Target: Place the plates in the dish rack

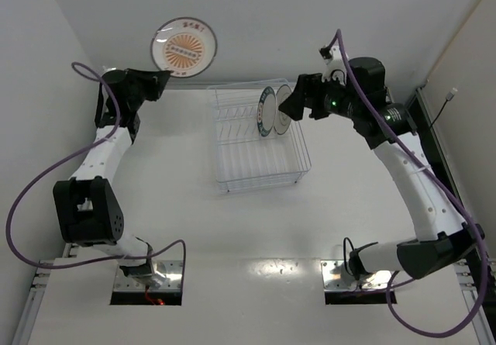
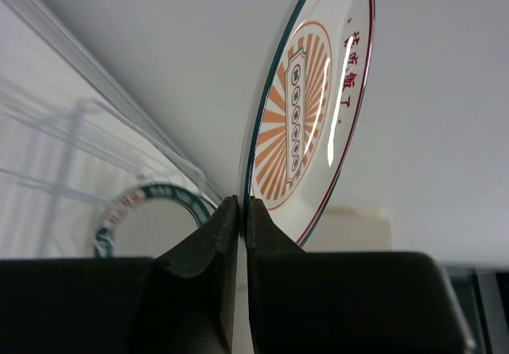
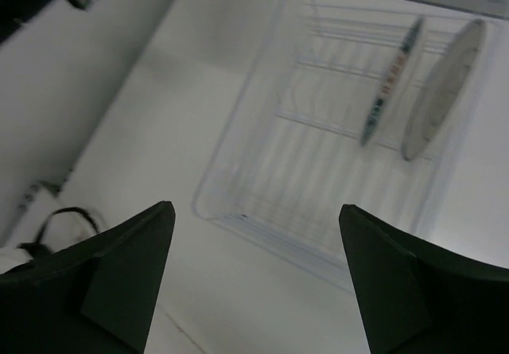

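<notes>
Top external view shows the task near its end. Two plates stand on edge between the tines of the dish rack (image 1: pixel 256 163): the blue-grey rimmed plate (image 1: pixel 266 112) and, just beside it, the ringed plate (image 1: pixel 284 99). The third one, the sunburst plate (image 1: pixel 184 46), is not yet in the rack. It is off to the far left of the rack's corner, well apart from the other two.

The left hand (image 1: pixel 160 81) is clenched on this plate. In the left wrist view its fingers (image 2: pixel 199 250) press together on the lower rim, and the plate rises nearly upright from them. The right hand (image 3: pixel 254 266) is released, its jaws wide apart with nothing between them. In the top view it is at the right side of the rack, close to the ringed plate.

So the step in hand is, I think, the loading of the last plate. The next move asks the left arm to carry the plate above the rack to the right hand, and hold it until the right jaws have closed on it before it lets go. The grip is only on a thin rim, so the plate may swing. The right arm should take the plate over.
</notes>
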You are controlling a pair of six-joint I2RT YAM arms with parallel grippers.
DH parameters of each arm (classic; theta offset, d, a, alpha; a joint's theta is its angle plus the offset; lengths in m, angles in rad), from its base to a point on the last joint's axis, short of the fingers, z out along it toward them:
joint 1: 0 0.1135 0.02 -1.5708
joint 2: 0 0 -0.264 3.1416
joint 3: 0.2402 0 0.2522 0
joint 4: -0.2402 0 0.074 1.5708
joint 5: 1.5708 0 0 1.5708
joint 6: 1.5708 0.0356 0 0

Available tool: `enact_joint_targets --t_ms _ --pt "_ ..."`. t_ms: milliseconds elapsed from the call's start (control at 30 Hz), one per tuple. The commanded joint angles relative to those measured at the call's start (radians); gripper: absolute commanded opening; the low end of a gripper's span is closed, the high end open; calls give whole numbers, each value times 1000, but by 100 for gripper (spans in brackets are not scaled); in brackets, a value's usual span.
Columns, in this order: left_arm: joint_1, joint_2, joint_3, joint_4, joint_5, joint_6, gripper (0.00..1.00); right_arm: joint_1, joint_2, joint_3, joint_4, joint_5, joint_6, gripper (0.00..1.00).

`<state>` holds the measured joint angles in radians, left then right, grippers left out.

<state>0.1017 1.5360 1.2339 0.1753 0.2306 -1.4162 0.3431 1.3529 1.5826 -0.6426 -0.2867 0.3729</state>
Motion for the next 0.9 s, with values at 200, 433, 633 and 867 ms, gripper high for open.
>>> enact_joint_targets --t_ms 200,433,633,867 --pt "-132 24 72 122 298 -27 0 -47 221 -121 958 -583 674 83" --pt "-181 6 53 89 351 -27 0 -58 363 -145 1126 -474 797 84" --pt "-212 -13 53 79 381 -27 0 -58 439 -154 1192 -428 830 76" --pt "-231 -42 4 36 438 -27 0 -58 460 -118 1066 -388 788 0"
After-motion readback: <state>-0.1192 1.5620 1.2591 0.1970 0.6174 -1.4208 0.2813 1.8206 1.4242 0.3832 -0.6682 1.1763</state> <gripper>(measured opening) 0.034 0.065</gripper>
